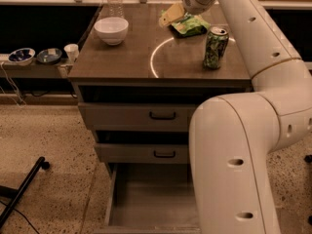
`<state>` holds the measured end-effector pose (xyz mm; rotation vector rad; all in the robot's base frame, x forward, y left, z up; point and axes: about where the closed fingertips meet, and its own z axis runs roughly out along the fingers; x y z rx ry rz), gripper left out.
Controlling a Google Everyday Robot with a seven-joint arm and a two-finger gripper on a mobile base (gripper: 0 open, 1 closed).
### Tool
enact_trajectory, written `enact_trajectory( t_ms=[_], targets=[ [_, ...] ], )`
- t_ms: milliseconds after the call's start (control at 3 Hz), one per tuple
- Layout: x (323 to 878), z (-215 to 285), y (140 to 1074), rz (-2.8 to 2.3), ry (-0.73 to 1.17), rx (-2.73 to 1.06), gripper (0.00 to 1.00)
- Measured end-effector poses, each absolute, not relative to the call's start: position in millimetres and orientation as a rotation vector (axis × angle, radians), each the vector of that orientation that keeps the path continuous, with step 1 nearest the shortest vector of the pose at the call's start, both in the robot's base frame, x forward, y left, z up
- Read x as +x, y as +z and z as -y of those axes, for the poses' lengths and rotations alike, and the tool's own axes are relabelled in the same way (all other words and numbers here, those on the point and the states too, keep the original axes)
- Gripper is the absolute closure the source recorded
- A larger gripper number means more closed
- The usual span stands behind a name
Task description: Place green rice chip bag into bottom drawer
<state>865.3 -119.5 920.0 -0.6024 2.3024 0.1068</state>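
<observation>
the green rice chip bag (191, 25) lies flat on the brown top (122, 57) of the cabinet, far back and to the right. the gripper (170, 16) is right at the bag's left edge, low over the top, with its yellow tip against the bag. i cannot tell how wide the claw is, or if it has hold of the bag.

just in front of the bag stands a green drink can (215, 47), upright, close to the right edge. a thin ring of light (155, 57) curves across the top beside the can. a white bowl (111, 29) sits well apart on the left.

under the top are two shut drawers with black handles, one (141, 115) above the other (141, 152). the bottom drawer (146, 199) is pulled out, and its flat grey floor shows.

the big white arm (243, 145) fills the right side and hides part of the drawers.
</observation>
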Motion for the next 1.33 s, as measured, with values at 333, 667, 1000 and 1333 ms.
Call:
enact_trajectory(
  t_ms=[333,667,1000,1333],
  targets=[
    [886.8,115.6,911.9,-2.253,0.18,-0.53,0.0],
    [914.9,110.1,903.9,-2.192,0.241,-0.427,0.0],
    [935.1,94.9,895.6,-2.174,0.225,-0.378,0.0],
    [945.9,91.5,881.0,-2.2,0.167,-0.336,0.0]
  ],
)
